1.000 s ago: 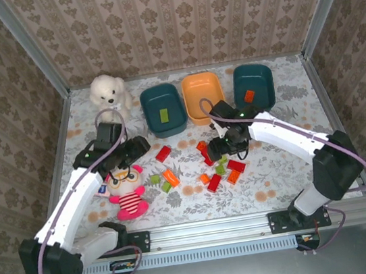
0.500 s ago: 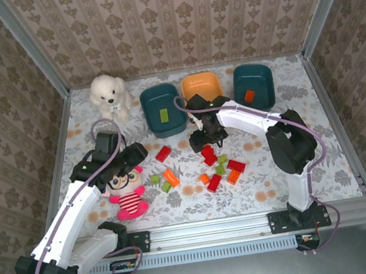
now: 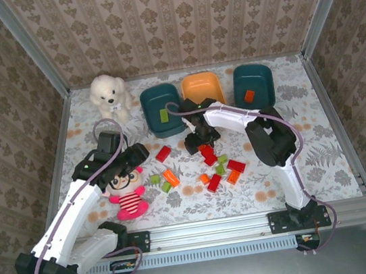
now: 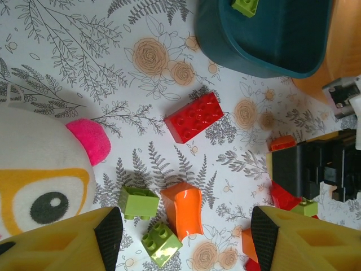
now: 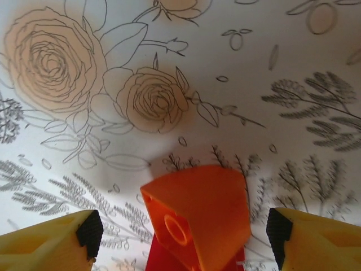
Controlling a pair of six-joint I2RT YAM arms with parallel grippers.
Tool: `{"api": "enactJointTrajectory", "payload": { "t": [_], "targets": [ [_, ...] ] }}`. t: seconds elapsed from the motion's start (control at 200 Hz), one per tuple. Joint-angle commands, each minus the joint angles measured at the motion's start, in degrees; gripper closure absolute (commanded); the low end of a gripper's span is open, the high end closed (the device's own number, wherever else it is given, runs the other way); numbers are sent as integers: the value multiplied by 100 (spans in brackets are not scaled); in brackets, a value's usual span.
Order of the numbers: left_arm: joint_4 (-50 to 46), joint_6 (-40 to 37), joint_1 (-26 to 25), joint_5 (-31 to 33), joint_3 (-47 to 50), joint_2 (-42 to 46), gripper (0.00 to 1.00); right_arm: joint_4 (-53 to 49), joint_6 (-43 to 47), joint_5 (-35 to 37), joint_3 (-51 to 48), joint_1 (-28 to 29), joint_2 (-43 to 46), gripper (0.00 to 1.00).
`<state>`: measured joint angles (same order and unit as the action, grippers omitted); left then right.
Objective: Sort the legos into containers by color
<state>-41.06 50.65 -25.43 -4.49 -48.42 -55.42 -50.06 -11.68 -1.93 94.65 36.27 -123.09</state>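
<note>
Just before the orange tub (image 3: 203, 86), the right claw (image 5: 183, 231) stood released, fingers (image 5: 51, 243) wide apart either side of an orange brick (image 5: 197, 209) touching a red brick (image 5: 169, 261). The left claw (image 4: 185, 226) gaped empty above loose legos (image 4: 183, 209) on the worktop (image 4: 56, 56), beside the doll (image 4: 34, 164).

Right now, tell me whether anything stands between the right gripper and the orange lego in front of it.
Nothing visible does. In the right wrist view the orange lego sits in the gap of the open right gripper, with bare flowered tablecloth beyond. A red lego touches its near edge and might get caught in a grip.
</note>
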Motion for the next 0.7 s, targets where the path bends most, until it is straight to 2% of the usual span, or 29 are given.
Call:
{"api": "enactJointTrajectory", "payload": {
  "t": [0.0, 0.17, 0.395, 0.52, 0.62, 0.64, 0.695],
  "targets": [
    [11, 67, -32, 27, -26, -47, 35, -231, 97, 195, 323, 45, -255, 22],
    [13, 59, -32, 27, -50, -88, 35, -337, 90, 350, 450, 56, -453, 32],
    [46, 36, -41, 12, -64, -101, 35, -242, 60, 457, 279, 65, -341, 58],
    [106, -3, -32, -23, -65, -106, 35, -197, 19, 523, 248, 64, -76, 64],
    [256, -50, -32, -107, -70, -139, 35, -255, -9, 667, 331, 48, 284, 66],
    [296, -70, -193, -128, -80, -150, 35, -272, -17, 697, 350, 39, 376, 66],
    [416, -122, -250, -194, -118, -207, 35, -326, -56, 789, 395, -24, 640, 66]
  ]
}}
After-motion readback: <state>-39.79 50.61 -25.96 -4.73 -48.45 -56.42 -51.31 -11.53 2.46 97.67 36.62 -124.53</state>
